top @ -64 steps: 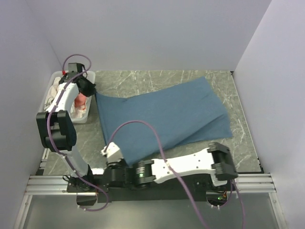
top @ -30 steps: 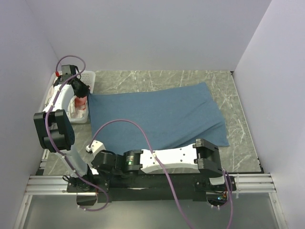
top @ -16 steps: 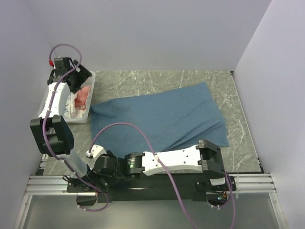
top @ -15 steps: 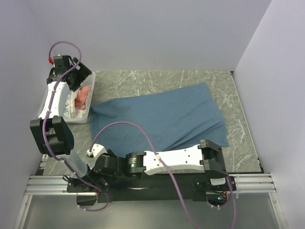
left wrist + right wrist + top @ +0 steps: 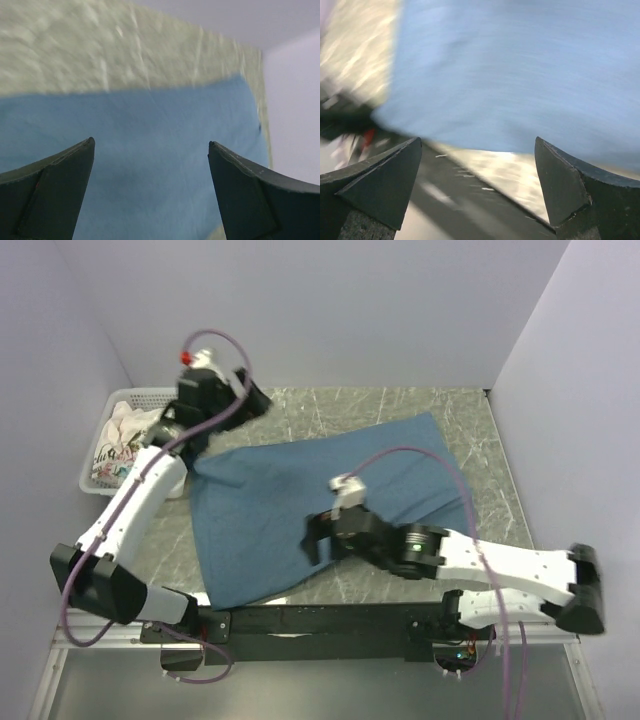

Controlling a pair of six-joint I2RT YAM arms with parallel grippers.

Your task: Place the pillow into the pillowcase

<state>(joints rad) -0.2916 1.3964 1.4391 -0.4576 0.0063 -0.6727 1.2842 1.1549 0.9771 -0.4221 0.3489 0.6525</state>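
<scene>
The dusty-blue pillowcase (image 5: 270, 495) lies spread flat and wrinkled across the marble table. My left gripper (image 5: 248, 400) hangs open above its far left edge; the left wrist view shows the pillowcase (image 5: 150, 115) below the spread fingers (image 5: 55, 185), nothing between them. My right gripper (image 5: 312, 537) stands open over the cloth's near part. In the blurred right wrist view its gripper (image 5: 478, 140) frames the pillowcase (image 5: 520, 70) edge and bare table. The pillow is out of view in every frame.
A white basket (image 5: 92, 472) at the far left holds white printed cloth (image 5: 125, 435). Purple-grey walls close in the back and both sides. A black rail (image 5: 330, 620) runs along the table's near edge. Bare marble (image 5: 500, 450) shows to the right of the cloth.
Both grippers opened and let go of the pillowcase, which now lies flat. The left arm swung right, away from the basket. The right arm swung from the near left corner toward the middle.
</scene>
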